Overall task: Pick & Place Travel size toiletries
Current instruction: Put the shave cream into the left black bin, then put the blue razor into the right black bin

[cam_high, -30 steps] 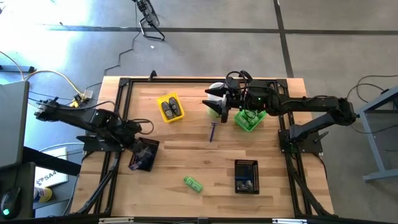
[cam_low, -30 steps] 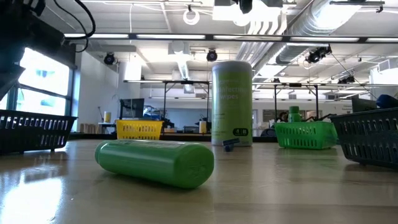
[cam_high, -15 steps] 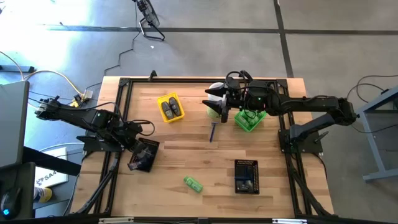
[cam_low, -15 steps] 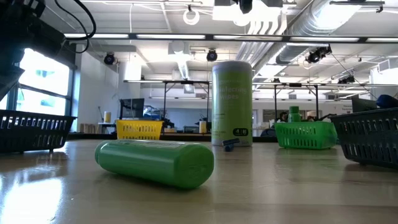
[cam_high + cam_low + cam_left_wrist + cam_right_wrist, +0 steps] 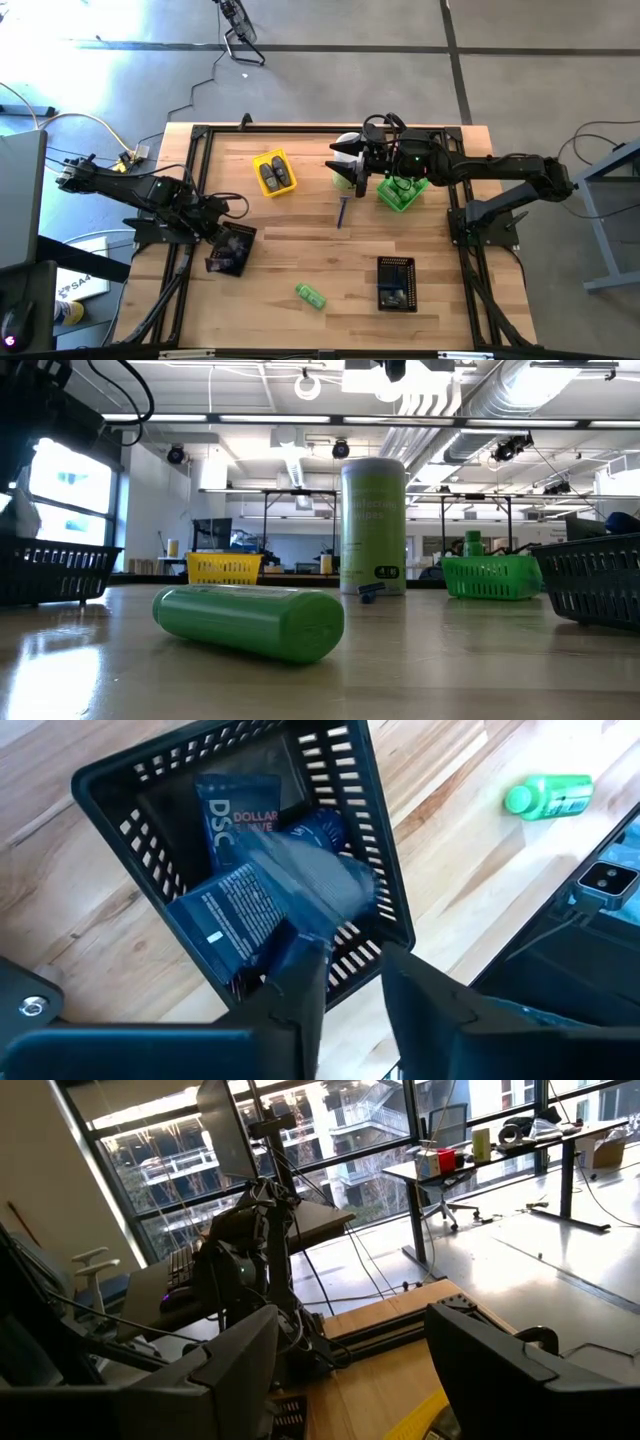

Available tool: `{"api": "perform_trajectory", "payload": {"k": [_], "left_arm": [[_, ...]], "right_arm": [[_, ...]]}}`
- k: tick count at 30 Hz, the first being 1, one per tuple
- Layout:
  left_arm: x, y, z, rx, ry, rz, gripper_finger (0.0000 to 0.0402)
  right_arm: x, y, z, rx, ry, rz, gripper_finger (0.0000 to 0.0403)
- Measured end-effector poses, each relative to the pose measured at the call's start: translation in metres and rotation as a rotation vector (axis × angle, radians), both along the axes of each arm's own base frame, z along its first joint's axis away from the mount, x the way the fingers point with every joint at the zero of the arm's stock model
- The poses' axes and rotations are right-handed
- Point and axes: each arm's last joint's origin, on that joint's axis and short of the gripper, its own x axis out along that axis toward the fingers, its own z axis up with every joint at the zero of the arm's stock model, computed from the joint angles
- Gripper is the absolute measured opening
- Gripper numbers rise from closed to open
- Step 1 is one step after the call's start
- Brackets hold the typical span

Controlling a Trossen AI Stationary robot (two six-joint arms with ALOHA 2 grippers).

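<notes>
**Left arm releasing a navy packet into the black tray**

Nearest the low camera, a green bottle (image 5: 250,622) lies on its side on the wooden table (image 5: 300,240), well apart from every tray. Beyond it, a thin purple razor (image 5: 342,211) rests near the tall pale-green canister (image 5: 373,526).

On the table's left side, the left gripper (image 5: 345,975) hovers just above the black mesh tray (image 5: 105,795). Its jaws stand slightly parted, and a dark navy packet (image 5: 310,885), blurred, appears to be dropping from them onto other navy packets (image 5: 238,815) already inside. To finish well, the jaws should open fully and the arm lift straight up, so nothing catches on the tray's wall.

Farther back, the right gripper (image 5: 345,165) waits with its jaws partly open and empty, beside the canister and the green tray (image 5: 402,193). The yellow tray (image 5: 273,173) holds dark grey oval pieces (image 5: 272,175).
</notes>
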Motion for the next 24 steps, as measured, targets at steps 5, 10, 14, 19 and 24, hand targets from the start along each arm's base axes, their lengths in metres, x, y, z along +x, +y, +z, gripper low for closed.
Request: {"api": "perform_trajectory", "payload": {"k": [5,10,14,19,24], "left_arm": [[0.002,0.000,0.001,0.004,-0.023,0.006,0.0112],[0.003,-0.001,0.004,-0.009,-0.065,-0.028,0.0113],[0.001,-0.001,0.007,-0.026,-0.110,-0.044,0.0113],[0.004,-0.002,0.020,-0.015,-0.314,-0.108,0.0113],[0.007,-0.002,0.041,0.043,-0.626,-0.207,0.0113]], "right_arm": [[0.000,0.000,0.000,-0.003,0.000,0.000,0.0246],[0.000,0.000,0.000,-0.003,0.001,0.000,0.0246],[0.000,0.000,0.000,-0.003,0.001,0.000,0.0246],[0.000,0.000,0.000,-0.003,0.001,0.000,0.0246],[0.000,0.000,0.000,-0.003,0.003,0.000,0.0246]]}}
